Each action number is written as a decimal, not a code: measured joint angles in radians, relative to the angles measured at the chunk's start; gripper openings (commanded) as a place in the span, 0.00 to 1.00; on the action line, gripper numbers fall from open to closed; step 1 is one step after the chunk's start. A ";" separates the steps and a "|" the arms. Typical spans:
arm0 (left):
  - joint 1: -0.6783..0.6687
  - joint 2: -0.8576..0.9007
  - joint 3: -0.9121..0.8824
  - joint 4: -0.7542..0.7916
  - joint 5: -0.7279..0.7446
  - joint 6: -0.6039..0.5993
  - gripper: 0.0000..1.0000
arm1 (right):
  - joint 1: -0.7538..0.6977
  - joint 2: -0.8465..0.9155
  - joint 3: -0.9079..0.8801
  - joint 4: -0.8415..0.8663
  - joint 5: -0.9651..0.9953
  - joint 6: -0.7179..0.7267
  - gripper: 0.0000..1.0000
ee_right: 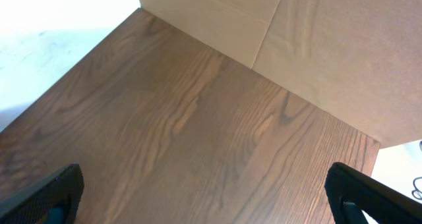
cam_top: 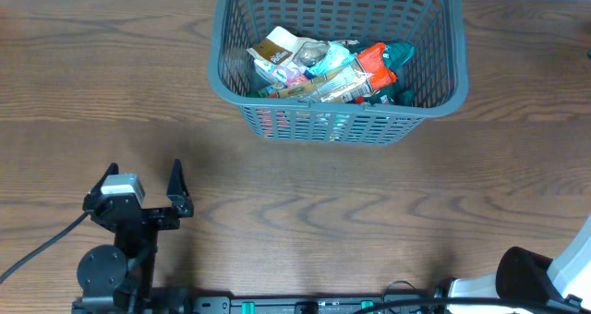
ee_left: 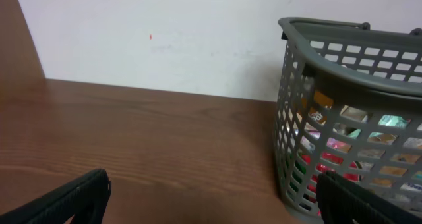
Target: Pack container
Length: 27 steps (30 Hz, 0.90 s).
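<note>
The container [cam_top: 231, 37] is a large dark grey lattice basket at the far middle of the wooden table. It holds several snack packets [cam_top: 328, 69] piled on its bottom. In the left wrist view the container [ee_left: 297, 92] stands at the right, packets showing through its slots. My left gripper [cam_top: 145, 177] is open and empty at the near left of the table, well apart from the container; its fingertips [ee_left: 214, 197] show at the frame's lower corners. My right gripper [ee_right: 204, 197] is open and empty over bare wood; in the overhead view only its arm base shows at the bottom right.
A white wall [ee_left: 165, 33] stands behind the table in the left wrist view. A cardboard panel [ee_right: 330, 46] borders the table's edge in the right wrist view. Cables run along the near edge [cam_top: 305, 305].
</note>
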 measured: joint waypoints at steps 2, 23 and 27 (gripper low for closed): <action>0.000 -0.018 -0.019 0.000 0.000 -0.010 0.98 | 0.000 0.000 0.000 0.000 0.000 0.000 0.99; 0.000 -0.137 -0.210 0.064 0.000 -0.043 0.98 | 0.000 0.000 0.000 0.000 0.000 0.000 0.99; 0.000 -0.137 -0.222 0.065 0.000 -0.044 0.99 | 0.000 0.000 0.000 0.000 0.000 0.000 0.99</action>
